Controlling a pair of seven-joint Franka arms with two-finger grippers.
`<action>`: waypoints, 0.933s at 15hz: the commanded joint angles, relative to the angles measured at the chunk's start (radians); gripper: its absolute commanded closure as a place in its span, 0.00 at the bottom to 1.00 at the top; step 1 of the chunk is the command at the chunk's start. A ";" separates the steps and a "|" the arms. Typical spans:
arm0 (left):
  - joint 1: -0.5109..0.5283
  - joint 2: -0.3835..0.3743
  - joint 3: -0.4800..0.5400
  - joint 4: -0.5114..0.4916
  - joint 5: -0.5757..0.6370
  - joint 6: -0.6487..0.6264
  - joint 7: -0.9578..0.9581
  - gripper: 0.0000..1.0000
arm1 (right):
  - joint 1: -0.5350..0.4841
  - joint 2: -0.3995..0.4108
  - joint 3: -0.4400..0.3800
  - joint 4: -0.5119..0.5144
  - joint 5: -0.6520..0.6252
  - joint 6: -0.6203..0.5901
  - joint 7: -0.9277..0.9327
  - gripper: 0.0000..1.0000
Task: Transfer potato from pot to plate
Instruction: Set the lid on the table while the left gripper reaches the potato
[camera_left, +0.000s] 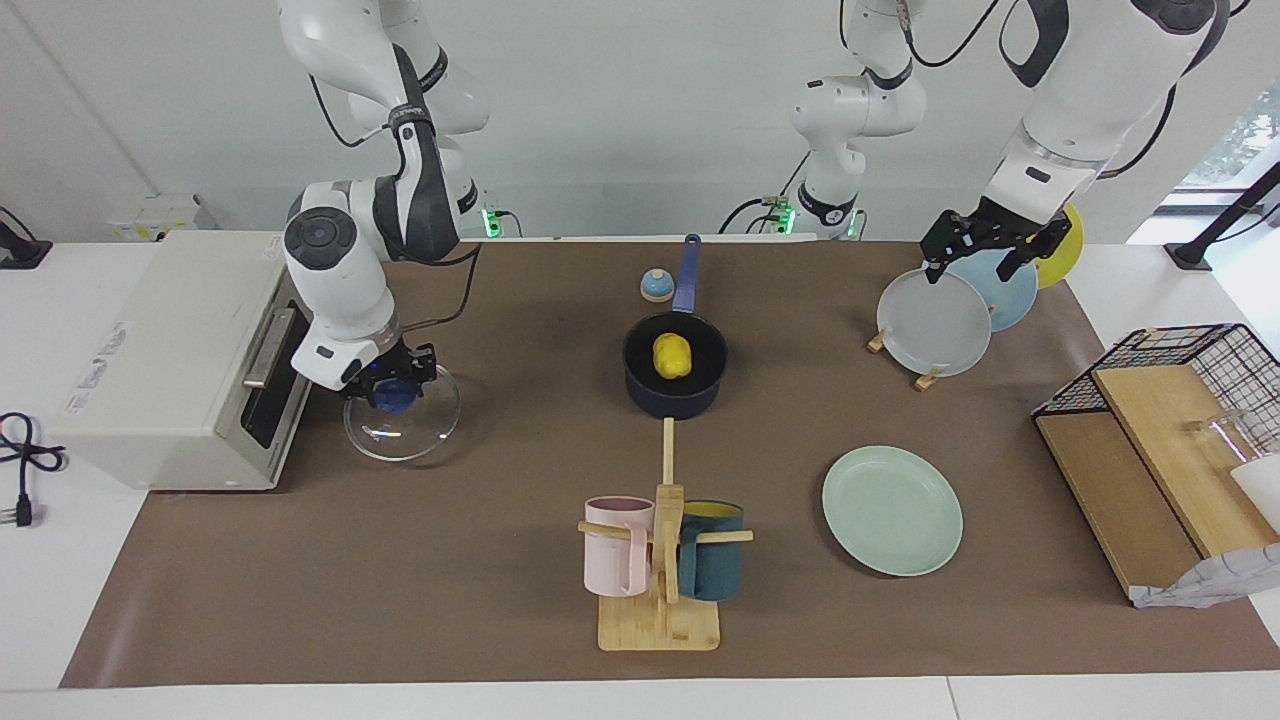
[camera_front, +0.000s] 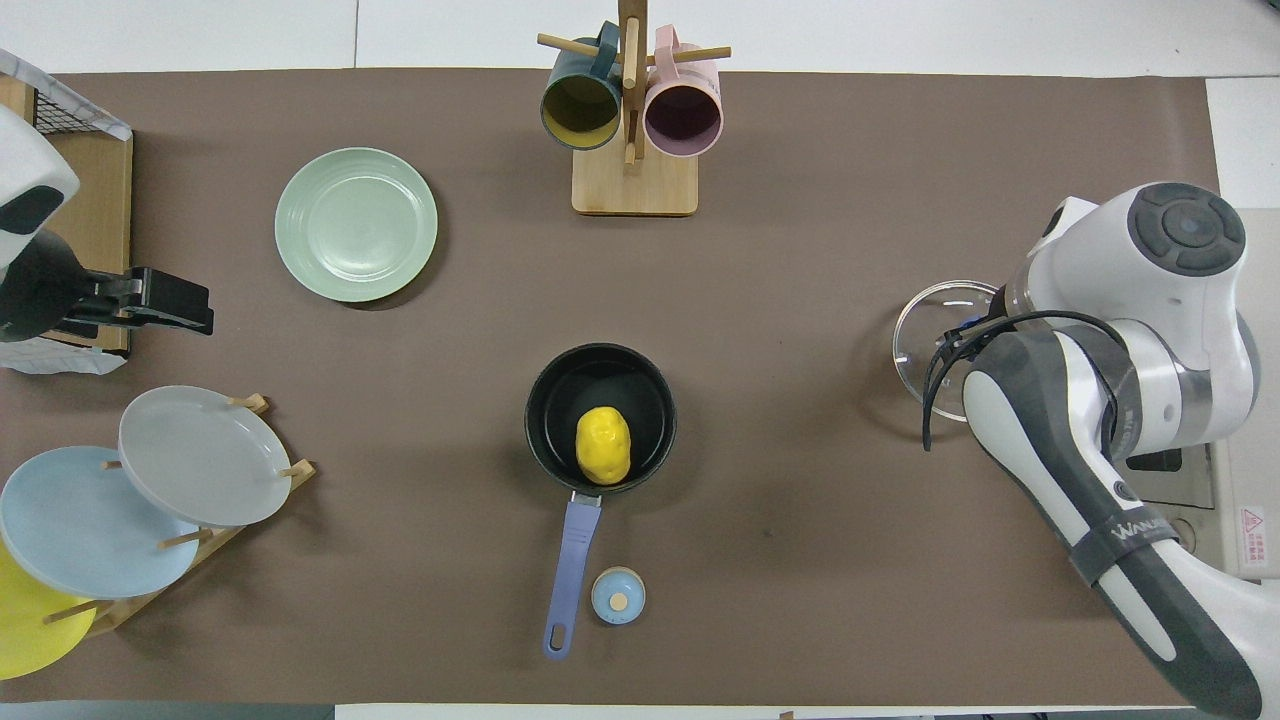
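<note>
Facing view | right hand (camera_left: 388, 385) clamps glass lid's (camera_left: 401, 427) knob; left hand (camera_left: 985, 247) spread, empty | potato (camera_left: 672, 354) likely light, glossy, slippery: grip its middle

The pot (camera_left: 675, 368) stands uncovered, open from above. Bare counter (camera_left: 780, 420) lies between it and the plate (camera_left: 892, 510). The mug rack (camera_left: 662, 560) stands beside that stretch, its post rising just farther out than the pot.
</note>
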 joint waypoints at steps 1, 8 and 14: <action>-0.079 -0.042 0.005 -0.040 0.010 -0.012 -0.089 0.00 | -0.025 -0.087 0.017 -0.151 0.008 0.116 -0.013 1.00; -0.441 -0.023 0.003 -0.281 -0.031 0.265 -0.559 0.00 | -0.033 -0.101 0.017 -0.207 0.010 0.164 -0.010 0.00; -0.541 0.106 0.005 -0.416 -0.035 0.590 -0.712 0.00 | -0.018 -0.099 0.026 0.094 0.030 -0.153 0.021 0.00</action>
